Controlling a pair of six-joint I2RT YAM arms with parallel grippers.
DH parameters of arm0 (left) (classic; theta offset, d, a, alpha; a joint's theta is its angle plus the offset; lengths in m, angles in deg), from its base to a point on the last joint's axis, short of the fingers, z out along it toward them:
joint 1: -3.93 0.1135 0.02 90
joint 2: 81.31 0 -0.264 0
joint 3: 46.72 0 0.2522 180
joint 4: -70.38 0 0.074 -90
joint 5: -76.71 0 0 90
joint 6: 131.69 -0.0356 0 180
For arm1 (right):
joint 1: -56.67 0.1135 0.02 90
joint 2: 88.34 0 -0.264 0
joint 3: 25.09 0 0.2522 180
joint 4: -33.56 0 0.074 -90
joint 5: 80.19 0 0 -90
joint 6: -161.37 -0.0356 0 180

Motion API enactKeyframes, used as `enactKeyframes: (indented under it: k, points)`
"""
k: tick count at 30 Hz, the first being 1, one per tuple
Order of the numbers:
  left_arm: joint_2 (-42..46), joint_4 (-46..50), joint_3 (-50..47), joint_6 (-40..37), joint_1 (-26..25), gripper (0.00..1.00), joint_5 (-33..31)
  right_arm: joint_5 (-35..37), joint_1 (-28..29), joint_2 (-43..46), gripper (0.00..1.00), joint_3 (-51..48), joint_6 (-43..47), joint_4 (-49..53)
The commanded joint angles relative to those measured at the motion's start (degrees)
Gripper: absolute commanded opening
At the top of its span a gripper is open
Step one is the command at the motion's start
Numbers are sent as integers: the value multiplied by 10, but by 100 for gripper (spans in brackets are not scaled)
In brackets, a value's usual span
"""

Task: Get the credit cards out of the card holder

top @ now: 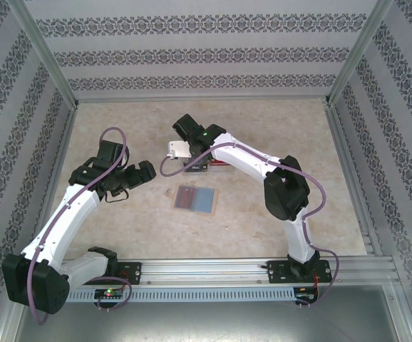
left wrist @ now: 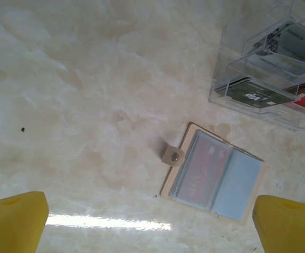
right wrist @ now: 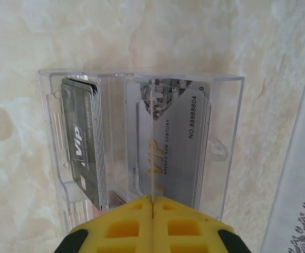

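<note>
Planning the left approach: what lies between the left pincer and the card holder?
Bare table between left pincer and card holder, in the top external view.

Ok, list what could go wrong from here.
1. The tan folding card holder lies open and unpinned; pulling its red plastic card may drag the whole holder.
2. The right arm's jaws are shut right at the clear plastic tray of VIP cards and could knock it.
</note>
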Motion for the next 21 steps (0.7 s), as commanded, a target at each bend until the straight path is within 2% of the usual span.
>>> enactKeyframes:
  k: [1, 13, 21]
  points:
    - [5, 24, 1, 2, 9, 99, -6, 4, 5, -13, 0, 16, 5, -1]
    - [8, 24, -4, 2, 11, 100, -1, 15, -5, -20, 0, 24, -19, -3]
    - [10, 20, -9, 4, 12, 100, 2, -10, -5, -1, 0, 38, -40, 29]
